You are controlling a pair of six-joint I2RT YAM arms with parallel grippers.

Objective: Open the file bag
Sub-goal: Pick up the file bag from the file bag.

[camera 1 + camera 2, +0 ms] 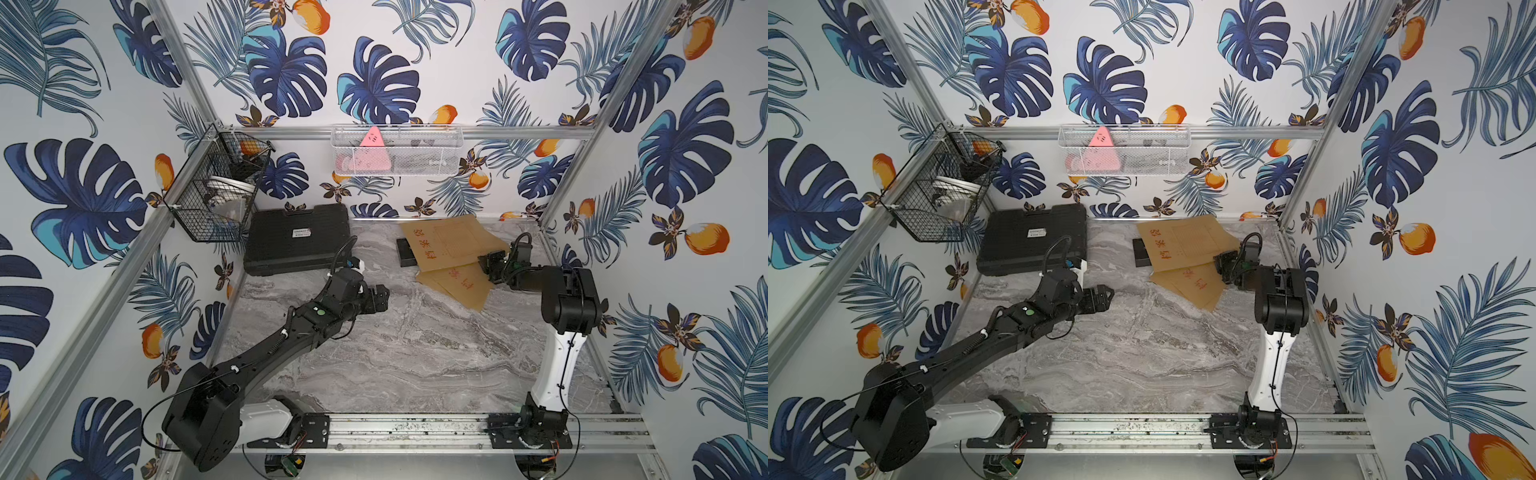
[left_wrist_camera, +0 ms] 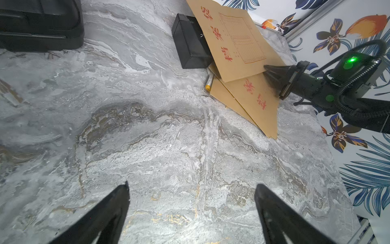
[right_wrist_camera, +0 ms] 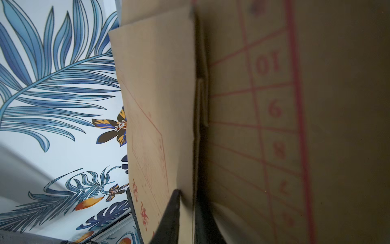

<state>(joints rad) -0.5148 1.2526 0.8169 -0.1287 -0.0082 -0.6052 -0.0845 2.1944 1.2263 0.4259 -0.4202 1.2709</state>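
Observation:
Two brown kraft file bags with red characters lie at the back right of the marble table. The upper file bag (image 1: 446,241) (image 1: 1183,241) (image 2: 238,42) rests tilted, one side on a small black box (image 1: 405,252) (image 2: 191,42). Partly under it lies the lower bag (image 1: 457,286) (image 1: 1194,282) (image 2: 253,95). My right gripper (image 1: 489,266) (image 1: 1224,266) (image 2: 267,69) (image 3: 187,196) is shut on the upper bag's near edge, with brown paper (image 3: 158,105) pinched between its fingers. Left of the bags, my left gripper (image 1: 384,296) (image 1: 1109,294) (image 2: 191,187) hovers open over bare marble, holding nothing.
A black tool case (image 1: 297,239) (image 1: 1034,237) sits at the back left. A black wire basket (image 1: 216,187) hangs on the left wall and a white mesh basket (image 1: 395,151) on the back rail. A yellow-tipped stick (image 2: 209,83) pokes out from under the bags.

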